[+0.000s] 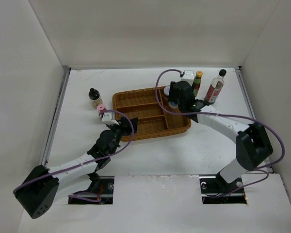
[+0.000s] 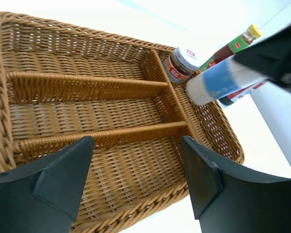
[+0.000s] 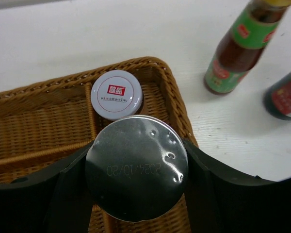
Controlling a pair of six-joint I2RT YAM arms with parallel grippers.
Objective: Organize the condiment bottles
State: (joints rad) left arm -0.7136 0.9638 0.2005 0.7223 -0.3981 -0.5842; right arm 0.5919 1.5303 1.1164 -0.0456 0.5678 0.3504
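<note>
Silver metal caps the stubby jar (image 3: 136,167) you have in your right claw (image 3: 137,177), whose two dark fingers press against its opposite sides. Its short axis runs roughly up and down, with the lid facing the wrist camera and the base toward the weave below. The lid is dimpled and carries a stamped date. From the left wrist view you can see a blue label band round a pale tan body. The jar is over the right-end compartment of the brown wicker tray (image 1: 138,99), close to the right rim, and you cannot tell whether its base touches the weave. Just beyond it, in the far corner of that same compartment, a dark white-lidded jar (image 3: 116,94) stands upright. Off the tray, near its far-right corner, the yellow-capped green-and-red bottle (image 1: 197,83) and the tall dark-red bottle (image 1: 215,87) with a black cap stand upright on the table, side by side. Left of the tray stand the black-capped tan jar (image 1: 93,95) and, nearer, the pink-capped jar (image 1: 101,109), just beside your left claw (image 2: 136,145). That claw faces the tray from its near-left side, its jaws apart with only weave showing between them. The table (image 1: 194,150) is white, boxed in by plain white walls (image 1: 136,34) on the left, far and right sides.
</note>
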